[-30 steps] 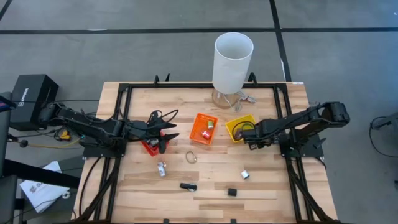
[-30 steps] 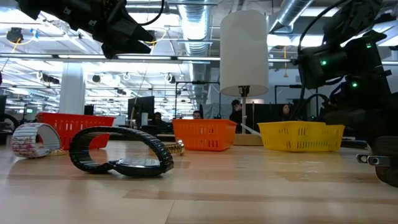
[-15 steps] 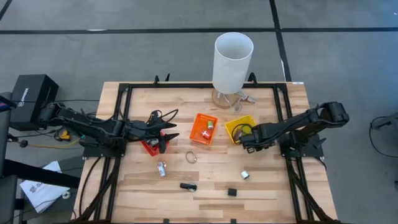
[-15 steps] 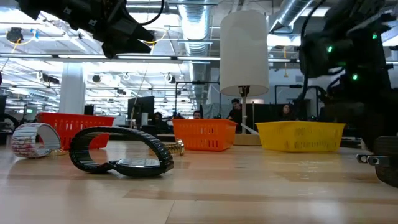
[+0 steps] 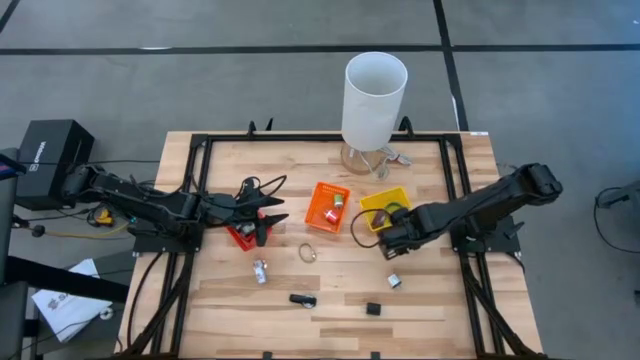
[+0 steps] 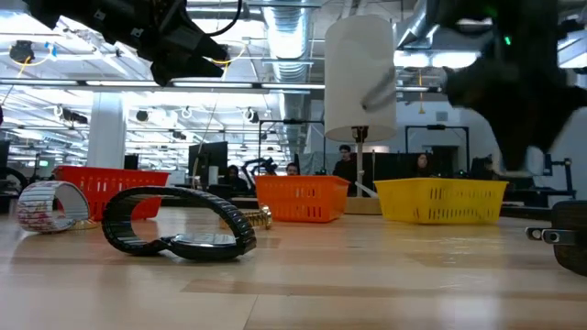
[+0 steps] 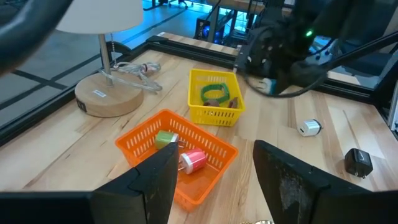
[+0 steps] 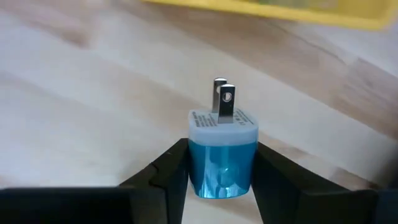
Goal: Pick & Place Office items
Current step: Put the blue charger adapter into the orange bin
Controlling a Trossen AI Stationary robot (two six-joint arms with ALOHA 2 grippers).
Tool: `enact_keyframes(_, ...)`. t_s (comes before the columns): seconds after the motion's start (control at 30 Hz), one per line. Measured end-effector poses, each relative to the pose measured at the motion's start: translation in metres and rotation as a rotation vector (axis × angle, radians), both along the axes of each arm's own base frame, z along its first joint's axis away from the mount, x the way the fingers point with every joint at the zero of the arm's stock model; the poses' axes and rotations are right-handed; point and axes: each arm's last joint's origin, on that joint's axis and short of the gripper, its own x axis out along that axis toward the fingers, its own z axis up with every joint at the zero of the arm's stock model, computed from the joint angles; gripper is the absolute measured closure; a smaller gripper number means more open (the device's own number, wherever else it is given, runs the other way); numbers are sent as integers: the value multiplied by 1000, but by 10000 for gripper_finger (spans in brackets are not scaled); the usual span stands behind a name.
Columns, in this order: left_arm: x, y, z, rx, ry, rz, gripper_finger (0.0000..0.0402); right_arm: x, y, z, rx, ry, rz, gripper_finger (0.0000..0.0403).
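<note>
Right gripper (image 8: 221,168) clamped on the little blue plug (image 8: 222,152), just off the yellow bin (image 5: 385,203). Best to hold tight, carry slow, drop in the right bin. Left gripper (image 7: 211,171) apart, waiting over the red bin (image 5: 240,236).

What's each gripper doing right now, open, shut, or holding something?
Left gripper: open, empty, over the red bin.
Right gripper: shut on the blue plug adapter.

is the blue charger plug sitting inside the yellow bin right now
No, the blue charger plug is gripped between the right gripper's fingers above bare wood, with the yellow bin behind it.
</note>
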Motion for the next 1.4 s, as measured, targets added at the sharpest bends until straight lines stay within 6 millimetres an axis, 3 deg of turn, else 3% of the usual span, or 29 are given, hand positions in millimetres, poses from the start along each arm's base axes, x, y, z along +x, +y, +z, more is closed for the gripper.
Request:
enact_keyframes(0.3, 0, 0, 0, 0, -1, 0, 198, 41, 6, 32, -101, -388, 197, 260)
enact_keyframes(0.63, 0, 0, 0, -1, -3, 0, 198, 94, -18, 32, -289, -682, 402, 258)
enact_keyframes(0.87, 1, 0, 2, -4, -25, 1, 198, 131, -45, -3, -452, -684, 550, 257)
enact_keyframes(1.03, 1, 0, 4, -7, -39, 1, 198, 152, -71, -10, -484, -603, 554, 257)
enact_keyframes(1.17, 1, 0, 4, -8, -46, 0, 198, 159, -85, -14, -473, -504, 558, 257)
enact_keyframes(1.4, 1, 0, 4, -8, -48, 2, 198, 164, -103, -39, -426, -348, 543, 255)
